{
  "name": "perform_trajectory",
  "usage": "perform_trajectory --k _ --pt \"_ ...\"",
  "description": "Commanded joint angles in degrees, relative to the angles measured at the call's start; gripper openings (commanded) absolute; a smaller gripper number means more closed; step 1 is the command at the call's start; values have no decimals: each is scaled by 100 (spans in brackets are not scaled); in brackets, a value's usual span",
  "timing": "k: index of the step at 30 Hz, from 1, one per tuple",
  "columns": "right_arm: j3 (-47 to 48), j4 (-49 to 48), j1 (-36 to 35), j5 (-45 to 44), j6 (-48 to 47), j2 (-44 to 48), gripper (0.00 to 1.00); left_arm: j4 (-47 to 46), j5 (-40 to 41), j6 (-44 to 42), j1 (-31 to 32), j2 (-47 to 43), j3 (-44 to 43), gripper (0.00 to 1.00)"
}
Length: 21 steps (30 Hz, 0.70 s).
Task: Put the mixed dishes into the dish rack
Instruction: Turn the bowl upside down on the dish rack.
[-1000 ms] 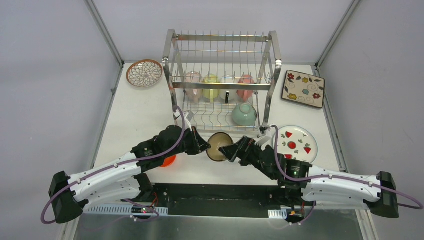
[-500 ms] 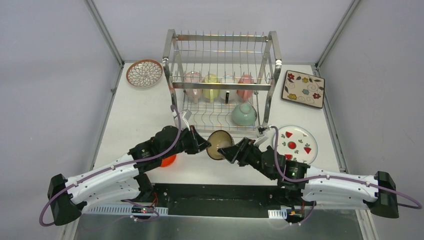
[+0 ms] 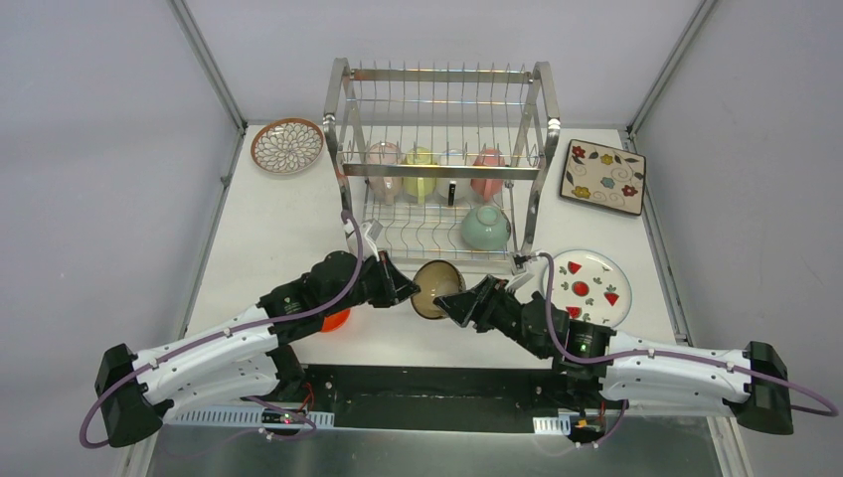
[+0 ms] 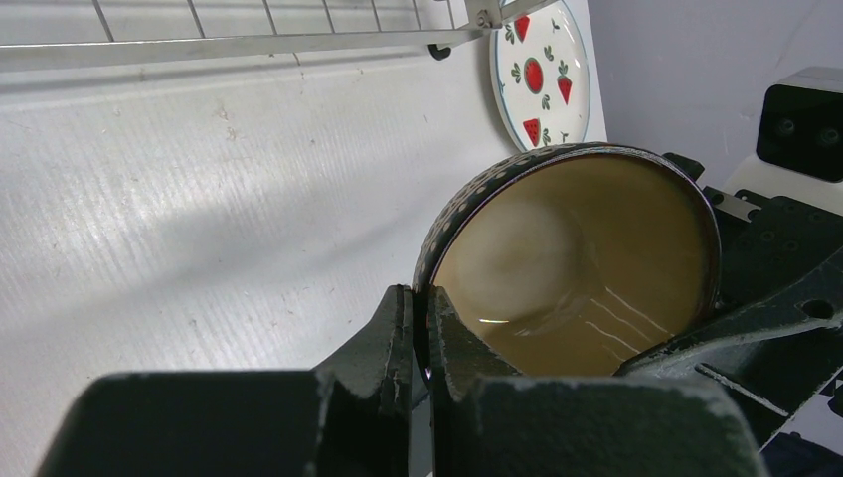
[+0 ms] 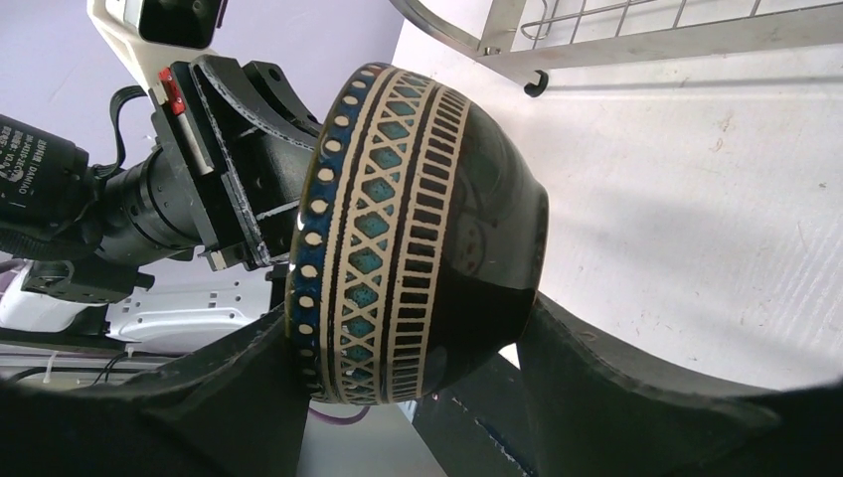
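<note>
The brown bowl with its patterned dark outside hangs on its side above the table, in front of the dish rack. My left gripper is shut on its rim, one finger inside the tan hollow, one outside. From the other side my right gripper spans the bowl, one finger against the rim and the other against the base. A mint bowl and several pastel cups sit in the rack's lower tier.
The orange bowl peeks out under my left arm. The petal-pattern plate lies at the back left, the square floral plate at the back right. The strawberry plate lies right of the rack's front edge.
My right gripper's fingers have closed in from wide open onto the bowl. The bowl and both grippers have stayed nearly in place.
</note>
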State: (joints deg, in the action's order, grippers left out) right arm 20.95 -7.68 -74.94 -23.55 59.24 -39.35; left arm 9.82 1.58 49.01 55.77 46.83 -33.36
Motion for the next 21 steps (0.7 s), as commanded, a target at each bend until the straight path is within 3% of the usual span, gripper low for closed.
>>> perform_trajectory --k 1,7,21 --pt "9 -704 -20 15 30 149 55 -443 222 78 -29 18 14 0" --pt "27 -719 -15 -233 -52 -15 55 -129 368 -91 -23 110 -89 23" --pt "243 -404 100 -644 -456 -227 51 415 556 -675 -28 -84 -349 54"
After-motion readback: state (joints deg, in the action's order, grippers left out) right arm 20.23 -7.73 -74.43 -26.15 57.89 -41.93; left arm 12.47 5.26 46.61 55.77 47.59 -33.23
